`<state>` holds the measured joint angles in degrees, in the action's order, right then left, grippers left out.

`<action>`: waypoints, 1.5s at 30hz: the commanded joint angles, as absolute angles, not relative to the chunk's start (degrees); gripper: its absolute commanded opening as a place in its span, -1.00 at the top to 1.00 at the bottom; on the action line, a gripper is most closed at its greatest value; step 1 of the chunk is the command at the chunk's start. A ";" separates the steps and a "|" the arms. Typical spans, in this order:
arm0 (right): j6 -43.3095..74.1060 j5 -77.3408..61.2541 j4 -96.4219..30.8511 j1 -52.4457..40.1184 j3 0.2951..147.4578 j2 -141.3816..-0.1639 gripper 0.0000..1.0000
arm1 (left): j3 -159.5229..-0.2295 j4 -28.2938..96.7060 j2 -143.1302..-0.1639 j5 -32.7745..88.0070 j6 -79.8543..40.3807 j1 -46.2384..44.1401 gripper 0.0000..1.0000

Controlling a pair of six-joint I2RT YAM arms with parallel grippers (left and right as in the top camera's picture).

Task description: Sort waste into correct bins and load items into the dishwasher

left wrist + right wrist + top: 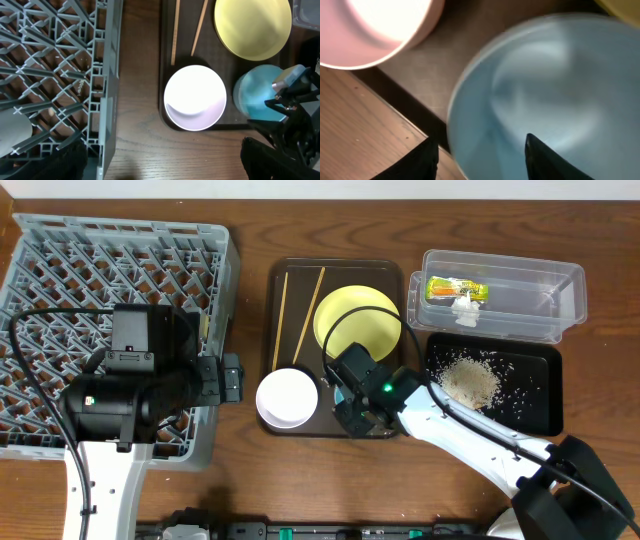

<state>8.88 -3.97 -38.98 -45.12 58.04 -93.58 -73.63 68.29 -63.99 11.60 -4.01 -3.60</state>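
Observation:
The light blue bowl (pixel 545 85) sits at the front right of the brown tray, next to the white bowl (pixel 288 397). My right gripper (pixel 481 140) is open and straddles the blue bowl's near rim, one finger outside and one inside. The yellow plate (pixel 358 320) and two chopsticks (pixel 305 310) lie at the back of the tray. My left gripper (pixel 160 165) is open and empty, over bare table between the grey dish rack (pixel 60 250) and the tray. The wrapper (pixel 455 288) and white scrap (pixel 465 308) lie in the clear tub (pixel 540 295). Rice crumbs (pixel 470 380) lie in the black tray (pixel 540 395).
The dark brown serving tray (pixel 290 275) holds the dishes in the middle of the table. The left arm's body overhangs the dish rack's front right part. The right arm stretches from the front right across the table beside the black tray.

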 commanded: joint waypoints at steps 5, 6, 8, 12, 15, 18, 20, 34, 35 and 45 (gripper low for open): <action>7.68 -2.37 -42.87 -41.45 69.36 -88.25 -0.05 | -74.11 68.29 -63.99 10.87 -3.22 -3.84 -0.96; 7.70 -2.37 -44.05 -40.34 71.18 -88.23 -0.04 | -74.11 68.29 -63.99 10.87 -3.22 -3.84 -0.96; 7.70 -2.37 -46.50 -37.76 74.74 -88.25 -0.03 | -74.11 68.29 -63.99 10.87 -3.22 -3.84 -0.96; 8.05 -2.39 -48.51 -33.67 78.76 -88.25 -0.04 | -74.46 68.77 -63.68 10.66 -2.81 -3.84 -0.96; 10.46 -2.44 -49.10 -31.03 80.51 -88.25 -0.07 | -74.43 69.12 -63.42 10.87 -2.81 -3.84 -0.96; 13.41 -3.40 -49.34 -28.58 80.99 -88.25 -0.11 | -74.39 69.17 -63.57 10.87 -2.81 -3.84 -0.96; 14.41 -3.68 -49.63 -27.55 80.99 -88.25 -0.13 | -74.39 69.17 -63.64 10.87 -2.81 -3.84 -0.96; 15.88 -3.42 -47.70 -27.33 80.93 -88.29 -0.62 | -74.39 63.09 -63.66 18.90 -10.83 -3.84 -0.96; 15.88 -3.40 -47.62 -27.33 80.93 -88.29 -0.67 | -74.39 62.30 -63.66 19.94 -11.22 -3.84 -0.96; 15.86 -3.49 -47.62 -27.51 80.93 -88.29 -0.99 | -74.37 60.75 -63.66 18.79 -11.27 -3.84 -0.96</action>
